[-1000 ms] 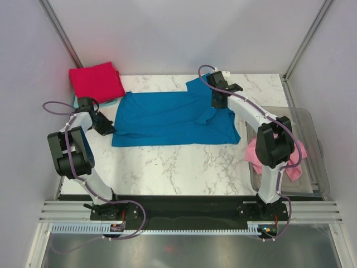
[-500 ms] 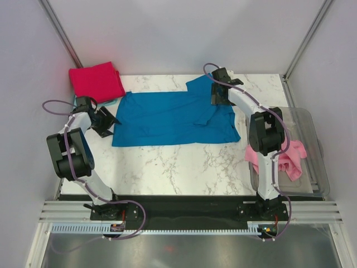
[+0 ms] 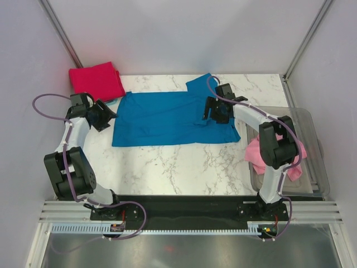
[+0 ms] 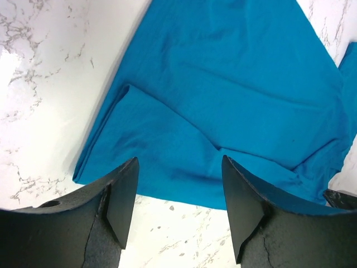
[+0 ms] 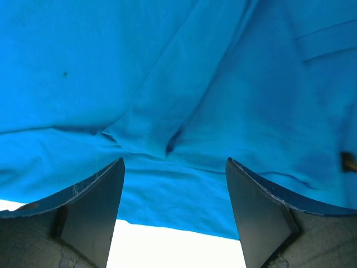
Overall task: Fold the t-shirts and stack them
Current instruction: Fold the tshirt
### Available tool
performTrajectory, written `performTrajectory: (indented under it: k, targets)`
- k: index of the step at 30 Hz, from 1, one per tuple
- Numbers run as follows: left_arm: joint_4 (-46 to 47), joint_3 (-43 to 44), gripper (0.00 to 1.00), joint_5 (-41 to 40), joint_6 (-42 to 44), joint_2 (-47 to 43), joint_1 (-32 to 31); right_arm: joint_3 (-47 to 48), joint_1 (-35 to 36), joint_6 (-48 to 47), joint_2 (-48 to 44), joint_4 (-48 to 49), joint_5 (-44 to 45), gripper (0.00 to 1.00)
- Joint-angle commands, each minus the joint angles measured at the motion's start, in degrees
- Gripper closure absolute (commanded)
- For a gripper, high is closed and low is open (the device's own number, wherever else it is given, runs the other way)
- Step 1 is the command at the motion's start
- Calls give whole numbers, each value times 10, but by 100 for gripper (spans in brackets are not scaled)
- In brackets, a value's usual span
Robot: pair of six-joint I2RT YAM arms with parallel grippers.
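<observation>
Blue t-shirt [image 3: 167,114] lies spread but creased at the far middle of the table [image 3: 167,167], left gripper [image 3: 105,114] by its left edge and right gripper [image 3: 215,111] over its right side, both open and empty; risk is a pinch catching one layer only and dragging the fold crooked

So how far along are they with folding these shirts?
Done: the red shirt lies folded at the far left corner. In hand: the blue shirt is spread on the table, the left gripper and right gripper open over its two ends, gripping nothing. Left: the pink shirt lies crumpled in the clear tub, and nothing is stacked on the red one yet.
</observation>
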Motion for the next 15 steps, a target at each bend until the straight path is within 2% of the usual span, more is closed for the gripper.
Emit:
performTrajectory:
  k: [1,15]
  targets:
    - [13,-6,32,9,23,-6,-2,-5,6,37,15,66,-63,19]
    - [19,-7,34,26,20,-13,-5,48,11,51,92,85,-76,22]
